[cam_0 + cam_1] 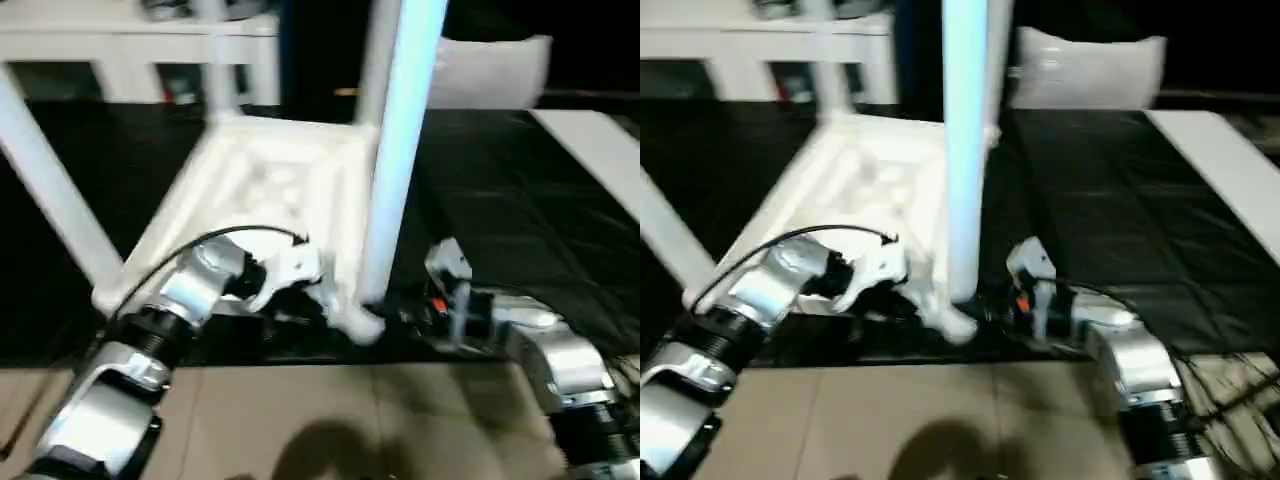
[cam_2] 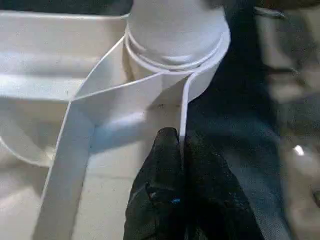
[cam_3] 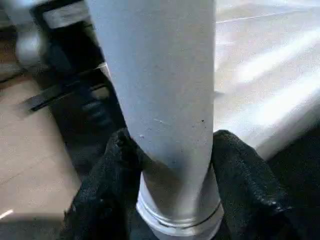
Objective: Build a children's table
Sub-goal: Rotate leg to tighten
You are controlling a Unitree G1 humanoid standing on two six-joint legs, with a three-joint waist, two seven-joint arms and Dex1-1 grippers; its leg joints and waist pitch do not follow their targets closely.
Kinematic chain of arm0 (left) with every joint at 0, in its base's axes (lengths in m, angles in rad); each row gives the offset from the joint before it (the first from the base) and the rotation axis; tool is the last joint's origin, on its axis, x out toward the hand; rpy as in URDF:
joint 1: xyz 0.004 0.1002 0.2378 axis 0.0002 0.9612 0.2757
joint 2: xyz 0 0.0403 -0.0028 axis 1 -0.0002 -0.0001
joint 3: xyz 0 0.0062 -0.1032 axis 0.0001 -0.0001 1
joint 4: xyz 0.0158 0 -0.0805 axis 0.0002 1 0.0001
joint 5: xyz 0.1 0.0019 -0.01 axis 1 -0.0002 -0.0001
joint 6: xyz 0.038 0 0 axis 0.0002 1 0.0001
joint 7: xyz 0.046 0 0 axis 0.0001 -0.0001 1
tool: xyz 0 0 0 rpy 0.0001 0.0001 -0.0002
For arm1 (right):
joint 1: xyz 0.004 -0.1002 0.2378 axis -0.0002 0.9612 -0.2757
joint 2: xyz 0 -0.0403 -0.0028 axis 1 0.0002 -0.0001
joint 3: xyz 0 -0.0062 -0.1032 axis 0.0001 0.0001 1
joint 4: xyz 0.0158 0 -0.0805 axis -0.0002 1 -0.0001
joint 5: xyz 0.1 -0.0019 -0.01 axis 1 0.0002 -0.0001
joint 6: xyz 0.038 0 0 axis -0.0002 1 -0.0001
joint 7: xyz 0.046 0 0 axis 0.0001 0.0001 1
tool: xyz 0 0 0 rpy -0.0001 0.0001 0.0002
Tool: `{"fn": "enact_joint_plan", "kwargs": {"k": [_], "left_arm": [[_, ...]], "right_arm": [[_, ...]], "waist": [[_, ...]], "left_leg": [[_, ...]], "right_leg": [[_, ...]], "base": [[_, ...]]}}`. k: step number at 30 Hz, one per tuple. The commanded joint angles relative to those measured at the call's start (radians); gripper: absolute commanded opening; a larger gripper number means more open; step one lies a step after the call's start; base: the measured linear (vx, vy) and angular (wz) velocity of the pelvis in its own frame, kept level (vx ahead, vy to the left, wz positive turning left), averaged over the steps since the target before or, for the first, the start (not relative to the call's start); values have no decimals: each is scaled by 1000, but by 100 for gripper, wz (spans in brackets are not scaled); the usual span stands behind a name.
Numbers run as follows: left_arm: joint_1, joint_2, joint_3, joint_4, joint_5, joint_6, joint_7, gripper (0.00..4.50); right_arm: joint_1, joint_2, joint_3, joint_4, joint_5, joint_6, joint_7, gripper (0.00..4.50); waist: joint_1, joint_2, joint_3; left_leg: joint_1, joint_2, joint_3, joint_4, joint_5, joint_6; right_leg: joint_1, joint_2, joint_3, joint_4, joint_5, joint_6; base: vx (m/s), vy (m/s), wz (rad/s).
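Left eye view: the white plastic rectangular tabletop [image 1: 270, 190] lies upside down, ribbed underside up, on a black surface [image 1: 500, 200], around the picture's centre.
Upright leg: a long tapered white tube leg [image 1: 395, 150] stands in the tabletop's round corner socket [image 1: 355, 320] at about 5 o'clock of the tabletop.
Second leg: another white tube leg [image 1: 50, 190] rises slanted from the corner at about 8 o'clock.
Left gripper [image 2: 181, 150]: its black fingers [image 2: 160, 165] are pressed close together on the thin white rim of the tabletop, just beside the corner socket [image 2: 175, 45].
Right gripper [image 3: 172, 150]: its black fingers [image 3: 240, 170] clasp the upright leg [image 3: 160, 75] from both sides, low down near the ringed foot of the tube.
Right arm: the silver forearm [image 1: 550, 350] reaches in from 4 o'clock.
Left arm: the silver forearm [image 1: 150, 340] comes from 7 o'clock.
Background: a white cabinet [image 1: 140, 45] at 11 o'clock; a flat grey-white cushion-like panel [image 1: 1090, 65] at 1 o'clock.
Foreground: a beige floor [image 1: 330, 420] at 6 o'clock.
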State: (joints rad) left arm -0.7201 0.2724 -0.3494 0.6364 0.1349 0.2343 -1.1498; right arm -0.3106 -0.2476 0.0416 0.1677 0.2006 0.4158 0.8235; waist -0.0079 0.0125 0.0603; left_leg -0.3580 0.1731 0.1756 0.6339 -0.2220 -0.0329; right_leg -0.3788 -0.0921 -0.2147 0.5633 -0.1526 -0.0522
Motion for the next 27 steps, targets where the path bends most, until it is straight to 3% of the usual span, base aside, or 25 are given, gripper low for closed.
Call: {"fn": "enact_joint_plan", "kwargs": {"k": [1, 3, 4, 5, 7, 8, 10, 12, 14, 18, 19, 21, 22, 25, 26, 27], "left_arm": [[-51, -127, 22, -15, -56, 24, 98, 0], [-67, -155, 43, -2, -55, 51, 155, 0], [-91, -179, 60, 30, -52, 50, 217, 0], [-93, -182, 62, 31, -51, 51, 226, 0], [-102, -193, 67, 41, -45, 53, 255, 0], [-105, -196, 67, 43, -42, 53, 261, 0], [-110, -205, 65, 45, -27, 50, 279, 0], [-111, -205, 65, 46, -24, 49, 280, 0], [-106, -189, 64, 50, -16, 35, 273, 0], [-97, -153, 51, 63, -9, -5, 248, 0], [-95, -129, 44, 72, -4, -38, 226, 0], [-94, -117, 41, 77, -1, -52, 215, 0], [-92, -84, 36, 86, 3, -108, 164, 0], [-95, -39, 22, 114, 10, -193, 85, 0], [-98, -29, 19, 129, 11, -227, 67, 0], [-114, -14, 15, 170, 23, -278, 59, 0]], "right_arm": [[-40, 123, 66, -8, -37, 61, -180, 189], [-56, 166, 60, -4, -53, 78, -271, 189], [-95, 226, 41, 36, -75, 96, -392, 189], [-100, 234, 39, 41, -79, 100, -408, 189], [-126, 265, 30, 70, -101, 106, -480, 189], [-136, 278, 25, 84, -106, 101, -504, 189], [-160, 319, 18, 112, -128, 65, -542, 245], [-161, 321, 23, 112, -139, 56, -542, 261], [-137, 300, 34, 82, -148, 43, -526, 294], [-85, 244, 40, 24, -150, 23, -498, 315], [-49, 215, 28, -11, -137, 12, -475, 339], [-29, 202, 18, -30, -128, 8, -462, 347], [30, 148, 10, -85, -115, -4, -394, 352], [113, 76, -11, -154, -90, -9, -315, 387], [136, 55, -14, -174, -79, -11, -289, 391], [180, 16, -18, -213, -60, -17, -246, 401]], "waist": [[-29, -6, -62], [-43, 3, -61], [-64, 2, -65], [-64, 2, -65], [-77, 0, -66], [-80, -2, -72], [-78, -1, -78], [-75, -2, -81], [-63, -2, -87], [-42, -7, -94], [-33, -11, -93], [-16, -13, -86], [0, -10, -81], [20, -5, -78], [24, -2, -77], [23, 0, -75]], "left_leg": [[-2, 77, -64, -76, -321, -21], [0, 88, -71, -83, -350, -19], [3, 87, -74, -85, -368, -20], [3, 87, -74, -85, -368, -20], [-8, 74, -68, -82, -321, -11], [-12, 69, -62, -80, -251, 5], [-20, 76, -62, -81, -169, 32], [-20, 81, -59, -79, -95, 59], [-24, 82, -55, -74, 6, 109], [-23, 80, -49, -64, 102, 187], [-24, 79, -46, -63, 109, 204], [-20, 76, -39, -65, 55, 198], [-17, 74, -33, -68, -2, 162], [-10, 81, -38, -74, -49, 127], [1, 87, -39, -80, -88, 101], [-1, 83, -39, -80, -107, 95]], "right_leg": [[59, -109, 43, -133, -629, 85], [60, -109, 47, -128, -601, 74], [57, -115, 55, -122, -556, 47], [57, -115, 55, -122, -556, 47], [58, -123, 62, -123, -528, 26], [59, -124, 70, -115, -466, -2], [61, -122, 80, -93, -342, -40], [59, -119, 87, -74, -233, -80], [65, -119, 94, -49, -89, -123], [64, -118, 104, -21, 51, -148], [61, -117, 106, -18, 59, -153], [58, -115, 107, -31, -24, -138], [57, -110, 105, -49, -145, -107], [55, -106, 105, -63, -232, -57], [46, -107, 106, -65, -257, -58], [48, -104, 103, -70, -276, -55]], "base": [[0, 0, 0], [0, 0, 0], [0, 0, 0], [0, 0, 0], [0, 0, 0], [0, 0, 0], [0, 0, 0], [0, 0, 0], [0, 0, 0], [0, 0, 0], [0, 0, 0], [0, 0, 0], [0, 0, 0], [0, 0, 0], [0, 0, 0], [0, 0, 0]]}}
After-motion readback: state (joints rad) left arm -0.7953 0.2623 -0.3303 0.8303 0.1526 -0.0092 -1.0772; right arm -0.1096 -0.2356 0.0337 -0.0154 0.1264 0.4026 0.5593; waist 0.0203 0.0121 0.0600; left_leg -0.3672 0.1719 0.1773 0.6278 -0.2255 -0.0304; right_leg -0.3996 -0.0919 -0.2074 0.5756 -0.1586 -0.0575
